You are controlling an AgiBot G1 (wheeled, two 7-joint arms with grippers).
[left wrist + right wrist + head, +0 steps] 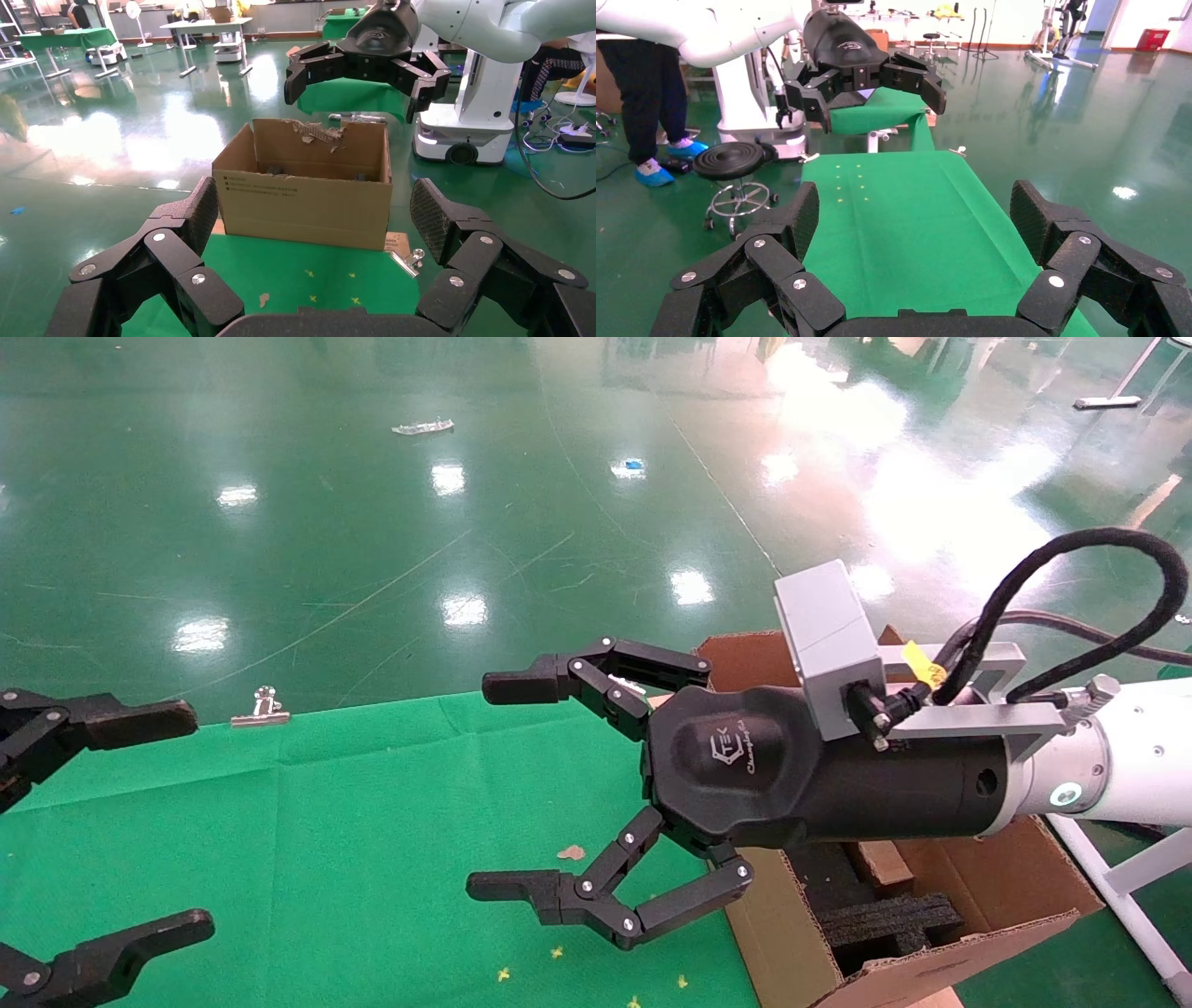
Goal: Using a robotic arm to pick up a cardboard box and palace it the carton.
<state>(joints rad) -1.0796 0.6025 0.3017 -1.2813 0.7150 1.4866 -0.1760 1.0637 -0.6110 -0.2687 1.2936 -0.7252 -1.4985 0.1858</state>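
- While the right gripper [484,784] is hovering over the green table [326,822] beside the carton [931,933], its fingers are gaping wide and gripping nothing.
- The left gripper [158,822] is waiting at the table's far left, equally spread and empty.
- No box is showing on the green cloth, so direction, axis and nearer arm cannot be judged.
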